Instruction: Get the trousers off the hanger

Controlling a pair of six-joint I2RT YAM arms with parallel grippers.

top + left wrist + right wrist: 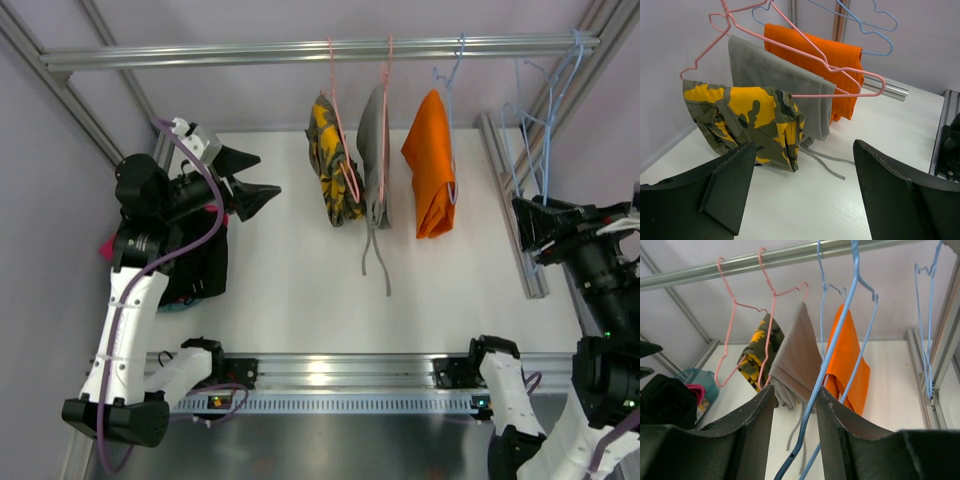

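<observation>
The black trousers (200,262) and the magenta-pink trousers (108,245) lie in a pile at the table's left edge, off any hanger. They also show in the right wrist view, black (667,400) and pink (696,391). My left gripper (265,175) is open and empty above the table, pointing at the hanging camouflage trousers (747,120). My right gripper (795,392) is closed around the wire of an empty blue hanger (840,335) running between its fingers and touching the right one.
On the rail (300,48) hang camouflage trousers (335,165) and grey trousers (375,150) on pink hangers, and orange trousers (432,175) on a blue hanger. Empty blue hangers (545,120) hang at the right. A teal cloth (700,380) lies in the pile.
</observation>
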